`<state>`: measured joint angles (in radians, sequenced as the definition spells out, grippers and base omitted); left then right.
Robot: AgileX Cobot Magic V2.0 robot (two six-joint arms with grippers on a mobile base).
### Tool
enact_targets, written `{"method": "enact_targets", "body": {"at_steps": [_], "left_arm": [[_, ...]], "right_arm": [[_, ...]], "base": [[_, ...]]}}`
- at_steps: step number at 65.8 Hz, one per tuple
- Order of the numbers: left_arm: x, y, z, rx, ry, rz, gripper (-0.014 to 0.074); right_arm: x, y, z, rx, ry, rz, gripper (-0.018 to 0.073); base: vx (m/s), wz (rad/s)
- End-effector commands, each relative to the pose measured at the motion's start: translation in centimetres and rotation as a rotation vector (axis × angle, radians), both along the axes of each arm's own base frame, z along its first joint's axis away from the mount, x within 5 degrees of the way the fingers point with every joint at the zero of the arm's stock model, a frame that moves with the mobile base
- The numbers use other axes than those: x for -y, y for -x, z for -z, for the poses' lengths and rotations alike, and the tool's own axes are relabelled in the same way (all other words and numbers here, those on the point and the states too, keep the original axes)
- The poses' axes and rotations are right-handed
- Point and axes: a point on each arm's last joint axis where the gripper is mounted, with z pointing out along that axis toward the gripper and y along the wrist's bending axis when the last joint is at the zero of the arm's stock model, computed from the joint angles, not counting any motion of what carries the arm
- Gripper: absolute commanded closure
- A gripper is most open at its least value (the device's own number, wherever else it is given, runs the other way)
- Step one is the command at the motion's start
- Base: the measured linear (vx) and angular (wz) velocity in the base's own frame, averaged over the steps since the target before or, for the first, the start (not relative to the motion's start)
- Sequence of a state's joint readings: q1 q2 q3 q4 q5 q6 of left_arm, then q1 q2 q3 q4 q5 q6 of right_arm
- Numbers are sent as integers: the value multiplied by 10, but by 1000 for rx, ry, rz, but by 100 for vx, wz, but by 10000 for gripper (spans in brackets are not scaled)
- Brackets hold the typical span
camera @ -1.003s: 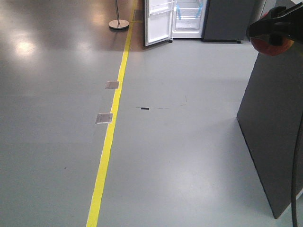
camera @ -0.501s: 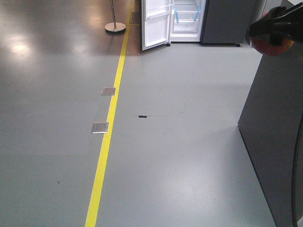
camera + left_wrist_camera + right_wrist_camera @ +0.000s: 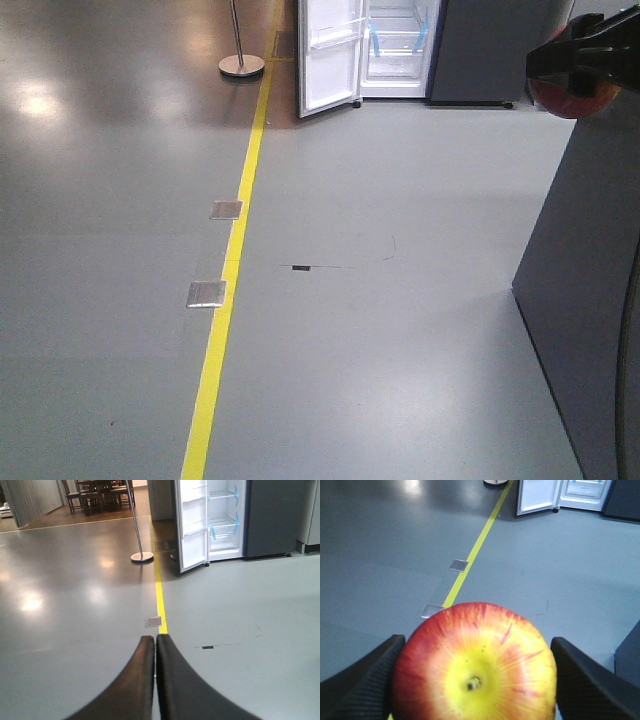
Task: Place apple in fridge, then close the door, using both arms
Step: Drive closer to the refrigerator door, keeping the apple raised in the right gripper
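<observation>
So the apple (image 3: 475,665) is already picked up. It's clamped between the two fingers of the right claw (image 3: 476,685), stem end facing the wrist camera, and it's held in the air well above the floor (image 3: 400,330), nowhere near a shelf. The left claw (image 3: 155,675) is pressed together with nothing in it, tips touching, pointed out over the floor. The fridge (image 3: 400,45) is seen way off at the far end of the room, well apart from the robot. Its door (image 3: 328,55) is swung wide open on the left side, and the white interior with blue tape strips is on show. A big stretch of grey floor with a yellow line (image 3: 225,300) is laid out in between, and a dark grey panel (image 3: 590,300) is stood close by on the right. So roughly: grasp done, everything else left. The gap to the fridge has to be covered, the apple has to be set on a shelf and let go, and then the door has to be pushed closed, probably by the free left arm. Early days, basically.
</observation>
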<state>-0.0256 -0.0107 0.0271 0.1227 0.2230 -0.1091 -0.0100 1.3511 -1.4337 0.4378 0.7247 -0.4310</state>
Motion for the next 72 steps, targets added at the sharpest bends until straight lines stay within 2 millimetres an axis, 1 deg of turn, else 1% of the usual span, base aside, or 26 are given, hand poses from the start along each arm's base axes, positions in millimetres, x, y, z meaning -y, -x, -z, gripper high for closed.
{"method": "enact_targets", "body": {"at_steps": [1,72], "left_arm": [[1,-1,-2,64,8,6,603],[1,-1,-2,64,8,6,603]], "right_arm": [[1,9,-25,127,-21,22,387],[1,9,-25,127,-21,22,387]], "base": [[22,1],[24,-2]]}}
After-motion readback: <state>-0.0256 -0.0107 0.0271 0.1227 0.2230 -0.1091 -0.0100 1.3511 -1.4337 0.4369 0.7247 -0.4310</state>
